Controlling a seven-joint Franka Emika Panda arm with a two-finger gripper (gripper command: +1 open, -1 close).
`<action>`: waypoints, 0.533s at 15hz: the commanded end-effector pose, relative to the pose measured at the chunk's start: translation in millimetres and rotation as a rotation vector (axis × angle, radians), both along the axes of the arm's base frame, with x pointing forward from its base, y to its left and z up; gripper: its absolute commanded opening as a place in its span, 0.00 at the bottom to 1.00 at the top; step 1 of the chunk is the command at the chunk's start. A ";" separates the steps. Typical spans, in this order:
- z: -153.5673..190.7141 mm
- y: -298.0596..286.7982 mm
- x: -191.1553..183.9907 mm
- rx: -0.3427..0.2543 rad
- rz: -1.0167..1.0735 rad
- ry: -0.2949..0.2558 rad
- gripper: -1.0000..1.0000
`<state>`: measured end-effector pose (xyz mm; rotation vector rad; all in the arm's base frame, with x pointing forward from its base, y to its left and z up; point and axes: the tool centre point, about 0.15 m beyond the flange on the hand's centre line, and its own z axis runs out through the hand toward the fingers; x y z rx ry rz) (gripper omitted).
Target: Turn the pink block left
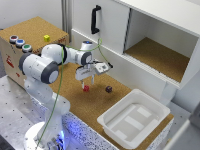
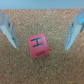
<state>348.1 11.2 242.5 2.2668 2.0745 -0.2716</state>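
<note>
Bench point(image 1: 95, 107): cork-topped; most of the loose things are carried on it.
White bin point(image 1: 134, 121): set toward the exterior view's right.
Gripper point(image 1: 86, 80): held just above the pink block, jaws spread wide, nothing gripped.
Pink block point(image 2: 38, 46): lying on the cork between the fingers point(image 2: 74, 31), touched by neither.
Maroon cube point(image 1: 108, 89): near, on the bin side.

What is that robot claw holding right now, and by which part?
Nothing. The gripper is open, its fingers standing apart on either side of the pink block without touching it.
</note>
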 end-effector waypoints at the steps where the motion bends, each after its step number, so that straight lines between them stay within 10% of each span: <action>1: 2.9 -0.3 4.1 0.008 0.014 0.011 1.00; 8: 21.2 -3.0 -9.9 0.069 -0.102 -0.031 1.00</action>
